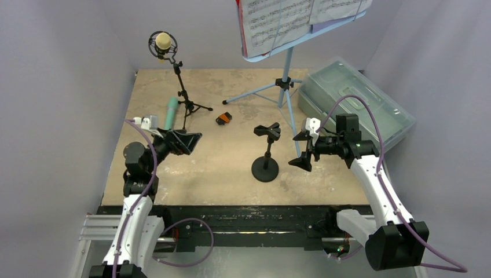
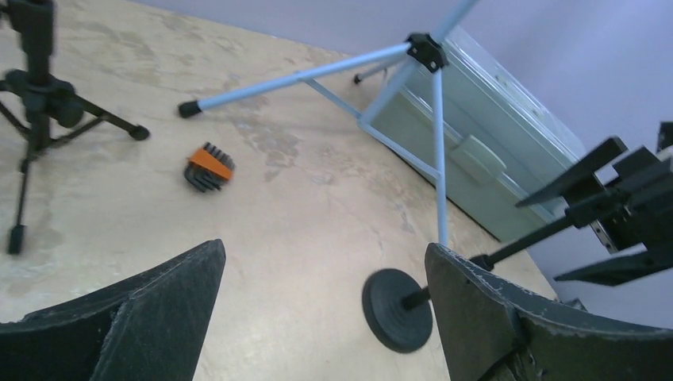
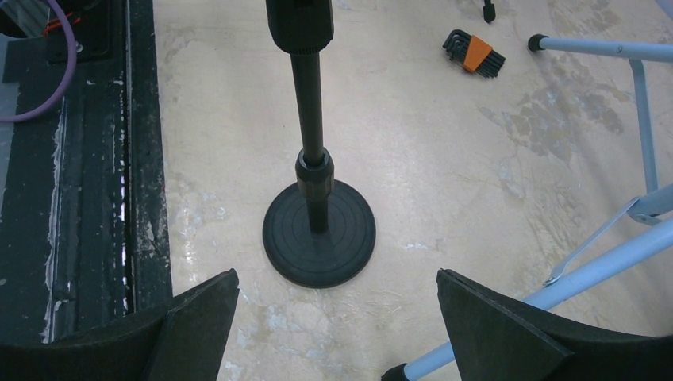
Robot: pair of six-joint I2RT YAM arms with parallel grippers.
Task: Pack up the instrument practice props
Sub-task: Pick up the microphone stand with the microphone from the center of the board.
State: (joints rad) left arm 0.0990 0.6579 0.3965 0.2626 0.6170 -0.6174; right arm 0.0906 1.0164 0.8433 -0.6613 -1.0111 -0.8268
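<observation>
A beige microphone (image 1: 163, 43) sits in a shock mount on the black tripod (image 1: 184, 99) at the back left. Beside that tripod a teal microphone (image 1: 171, 113) lies on the table. The round-base pole (image 1: 266, 168) stands mid-table, its base also visible in both wrist views (image 2: 397, 308) (image 3: 319, 232). The light-blue music rack (image 1: 285, 84) stands at the back, holding music sheets (image 1: 289, 20). My left gripper (image 1: 194, 142) (image 2: 325, 250) is open and empty, just right of the teal microphone. My right gripper (image 1: 300, 150) (image 3: 337, 274) is open and empty, right of the pole.
A translucent grey-green box (image 1: 354, 104), lid shut, stands at the back right behind the right arm. A small orange-and-black hex key set (image 1: 223, 119) lies between the tripod and the rack. One rack leg (image 3: 571, 278) runs close under my right gripper.
</observation>
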